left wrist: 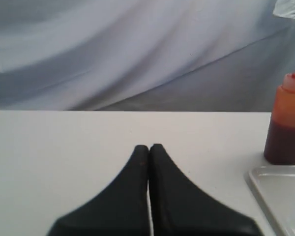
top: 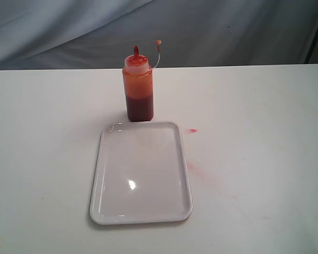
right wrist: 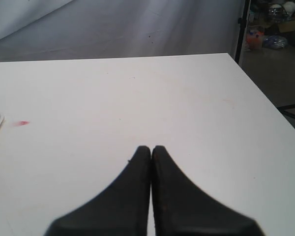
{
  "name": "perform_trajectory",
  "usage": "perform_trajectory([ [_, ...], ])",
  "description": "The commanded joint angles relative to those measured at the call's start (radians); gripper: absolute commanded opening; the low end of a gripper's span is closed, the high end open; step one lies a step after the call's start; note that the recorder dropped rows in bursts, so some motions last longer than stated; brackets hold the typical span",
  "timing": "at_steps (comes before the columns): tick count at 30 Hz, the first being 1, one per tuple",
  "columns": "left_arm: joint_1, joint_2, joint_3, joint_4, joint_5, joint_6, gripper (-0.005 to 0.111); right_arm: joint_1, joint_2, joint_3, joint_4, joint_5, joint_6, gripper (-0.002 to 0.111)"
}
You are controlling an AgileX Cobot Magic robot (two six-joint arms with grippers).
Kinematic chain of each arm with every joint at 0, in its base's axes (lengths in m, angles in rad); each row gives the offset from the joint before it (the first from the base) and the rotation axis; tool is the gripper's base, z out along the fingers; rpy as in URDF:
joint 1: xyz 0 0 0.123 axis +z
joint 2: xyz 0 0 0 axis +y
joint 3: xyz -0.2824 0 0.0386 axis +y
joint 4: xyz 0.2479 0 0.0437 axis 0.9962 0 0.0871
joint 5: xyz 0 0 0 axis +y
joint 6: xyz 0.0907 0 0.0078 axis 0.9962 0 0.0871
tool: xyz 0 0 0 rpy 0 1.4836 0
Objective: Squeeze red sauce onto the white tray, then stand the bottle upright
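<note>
The bottle [top: 139,87] stands upright on the white table just behind the white tray [top: 141,212]; dark red sauce [top: 140,108] fills its lower part and its small cap hangs loose on a tether. The tray's surface shows no sauce. In the left wrist view the bottle [left wrist: 285,125] and a tray corner [left wrist: 260,180] lie off to one side of my left gripper [left wrist: 149,146], which is shut and holds nothing. My right gripper [right wrist: 151,147] is shut over bare table, far from both. Neither gripper shows in the exterior view.
A small red drop [top: 193,130] lies on the table beside the tray's far right corner, also in the right wrist view as the red drop [right wrist: 22,123]. Faint pink smears [top: 199,170] mark the table right of the tray. A grey cloth backdrop [top: 159,26] hangs behind the table.
</note>
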Motion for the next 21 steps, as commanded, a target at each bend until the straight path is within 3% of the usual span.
perform_trajectory([
  [1, -0.005, -0.005, 0.004, -0.006, -0.093, 0.002, 0.000, 0.004, -0.003, 0.004, 0.006, -0.001, 0.001, 0.000],
  [9, -0.005, -0.005, 0.004, -0.006, -0.227, -0.001, 0.000, 0.004, -0.003, 0.004, 0.006, -0.001, 0.001, 0.000],
  [16, -0.005, -0.005, 0.004, -0.006, -0.574, -0.326, 0.000, 0.004, -0.003, 0.004, 0.006, -0.001, 0.001, 0.000],
  [21, -0.005, -0.005, 0.004, 0.025, -0.916, -0.325, 0.000, 0.004, -0.003, 0.004, 0.006, -0.001, 0.001, 0.000],
])
